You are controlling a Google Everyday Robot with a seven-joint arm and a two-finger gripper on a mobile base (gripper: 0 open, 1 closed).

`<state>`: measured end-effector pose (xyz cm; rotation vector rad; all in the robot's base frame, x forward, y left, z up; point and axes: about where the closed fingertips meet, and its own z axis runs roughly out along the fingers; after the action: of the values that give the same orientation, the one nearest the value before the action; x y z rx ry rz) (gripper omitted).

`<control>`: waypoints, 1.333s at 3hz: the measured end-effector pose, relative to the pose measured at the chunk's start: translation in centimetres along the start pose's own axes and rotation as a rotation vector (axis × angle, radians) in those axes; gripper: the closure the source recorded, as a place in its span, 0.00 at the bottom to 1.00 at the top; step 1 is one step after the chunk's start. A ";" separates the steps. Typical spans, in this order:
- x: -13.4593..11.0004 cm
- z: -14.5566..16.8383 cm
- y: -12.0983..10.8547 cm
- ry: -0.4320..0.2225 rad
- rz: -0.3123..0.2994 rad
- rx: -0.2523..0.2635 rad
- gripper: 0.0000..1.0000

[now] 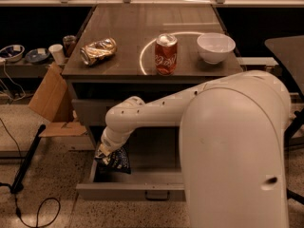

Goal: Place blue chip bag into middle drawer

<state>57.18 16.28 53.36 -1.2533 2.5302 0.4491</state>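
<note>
The blue chip bag (115, 159) is a crinkly dark-blue foil bag with white lettering, held at the left end of the open middle drawer (130, 191), low over its grey interior. My gripper (105, 151) reaches down from the white arm and is shut on the bag's top edge. The drawer is pulled out below the table, with its grey front panel and small dark bar handle (156, 196) facing me. My arm hides most of the drawer's right side.
On the tabletop (142, 27) stand a red can (166, 54), a white bowl (215, 47) and a crushed gold-brown can (98, 51). A closed grey drawer front (90, 112) sits just above. A cardboard piece (50, 96) and cables lie on the floor at left.
</note>
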 end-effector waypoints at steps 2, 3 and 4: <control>2.0 4.5 -1.5 0.101 0.044 0.009 1.00; 2.9 5.5 -1.9 0.119 0.072 0.014 0.81; 3.7 6.0 -2.3 0.128 0.093 0.012 0.50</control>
<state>57.56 14.70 46.12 -1.1997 2.7025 0.3850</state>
